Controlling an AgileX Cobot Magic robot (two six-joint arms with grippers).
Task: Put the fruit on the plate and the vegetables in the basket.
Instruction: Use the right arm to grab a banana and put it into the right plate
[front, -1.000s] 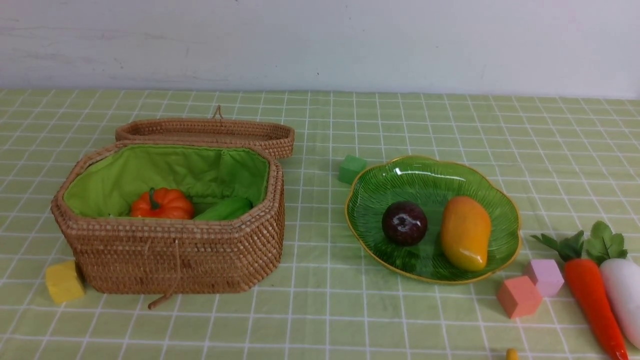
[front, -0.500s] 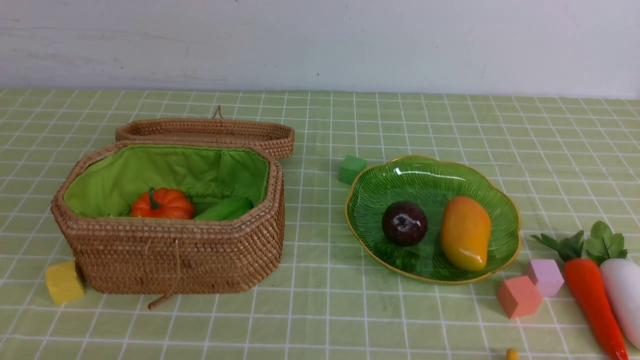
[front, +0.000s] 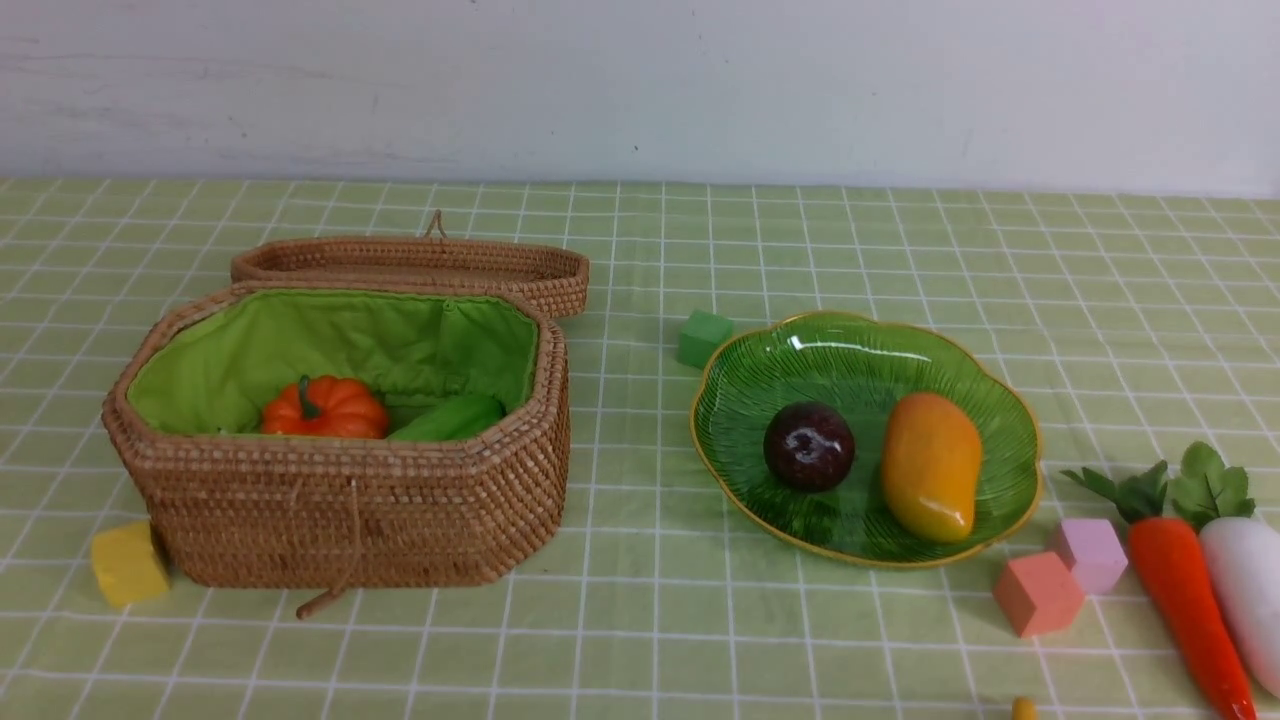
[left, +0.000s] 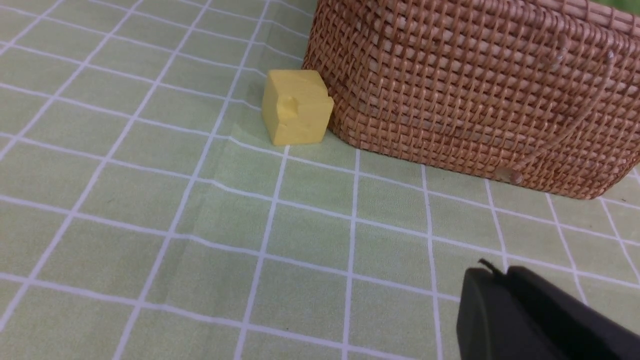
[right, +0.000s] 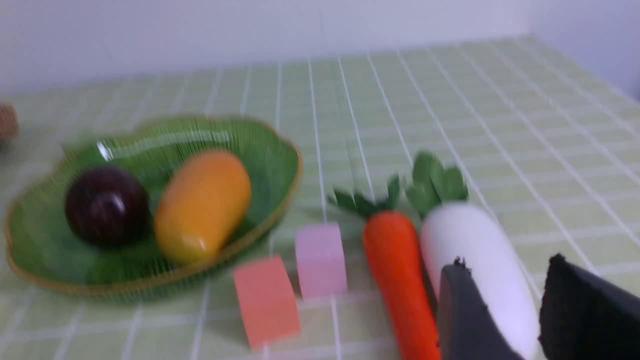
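Right gripper (right: 502, 267) gapes empty near the radish (right: 470, 240); left gripper (left: 525, 315) is shut; plum (front: 809, 446), mango (front: 931, 465) on plate (front: 850, 345); pumpkin (front: 324, 408), cucumber (front: 447, 418) in basket (front: 340, 510); carrot (front: 1185, 590), radish left.

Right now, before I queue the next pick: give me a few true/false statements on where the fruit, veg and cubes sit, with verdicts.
1. The pumpkin lies inside the basket. True.
2. The carrot is in the basket. False: it lies on the tablecloth beside the white radish, to the right of the plate.
3. The mango and the plum are both on the plate. True.
4. The basket's lid is shut. False: it is open and lies behind the basket.
5. The yellow cube sits on the plate. False: it is on the tablecloth at the basket's front left corner.
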